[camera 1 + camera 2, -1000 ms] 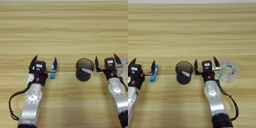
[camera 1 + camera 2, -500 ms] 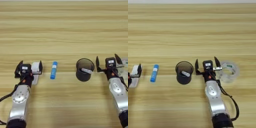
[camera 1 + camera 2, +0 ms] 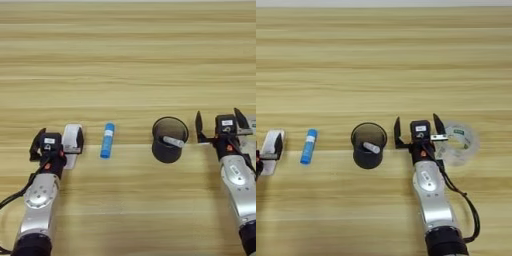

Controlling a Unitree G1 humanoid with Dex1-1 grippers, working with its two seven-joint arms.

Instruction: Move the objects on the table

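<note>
Straddling fingers, left gripper (image 3: 57, 141): spread wide — one finger touched the white cassette (image 3: 71, 140).
Right gripper (image 3: 416, 131): fingers spread, empty.
Blue tube (image 3: 107, 140): lay free on tabletop (image 3: 128, 60).

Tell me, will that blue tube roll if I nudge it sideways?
Probably: the blue tube looks round and lies flat on bare table, nothing beside it to stop it. It looks small, so likely light. A lengthwise push should slide it.

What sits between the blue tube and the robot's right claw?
Only the black cup with a small white tube, seen in both views, between the blue tube and the right gripper.
</note>
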